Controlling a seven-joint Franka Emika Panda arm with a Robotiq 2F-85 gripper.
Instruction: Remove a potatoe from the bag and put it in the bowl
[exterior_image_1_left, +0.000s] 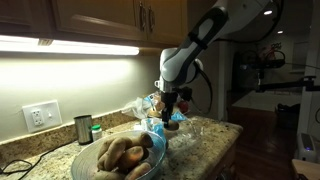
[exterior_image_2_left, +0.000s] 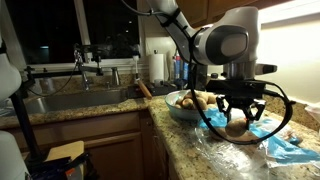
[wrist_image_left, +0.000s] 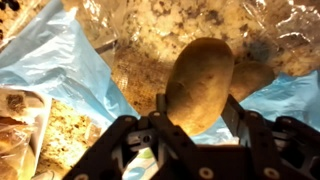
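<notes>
The granite counter (exterior_image_1_left: 203, 150) carries everything. The arm (exterior_image_1_left: 205, 40) reaches down over it just beside the bowl (exterior_image_1_left: 78, 162), on the side away from the sink (exterior_image_2_left: 70, 100) in an exterior view.

The bag (wrist_image_left: 55, 60), blue film with a clear crinkled part, lies spread on the counter beside the bowl and directly under the gripper (wrist_image_left: 196, 108). In an exterior view its blue folds (exterior_image_2_left: 285, 148) lie past the gripper on the side away from the bowl.

The glass bowl already holds several potatoes (exterior_image_1_left: 120, 155). In both exterior views they are piled above its rim.

The gripper hangs over the bag, outside the bowl's rim and near it. Its two fingers (wrist_image_left: 158, 112) are clamped on the potato (wrist_image_left: 200, 70), one pad on each long flank.

The potato is an oblong brown tuber held above the bag, not in the bowl and not resting on the counter. In the wrist view its long axis runs away from the palm, up the picture, with the far end leaning slightly right. That axis lies crosswise to the line between the fingers. The fingers grip its narrow width near the end closest to the palm, and most of its length sticks out past the fingertips. In an exterior view it shows only as a small rounded lump (exterior_image_2_left: 237, 125) between the fingertips, so its direction cannot be told there.

A metal cup (exterior_image_1_left: 83, 128) stands close to the bowl, by the wall.
</notes>
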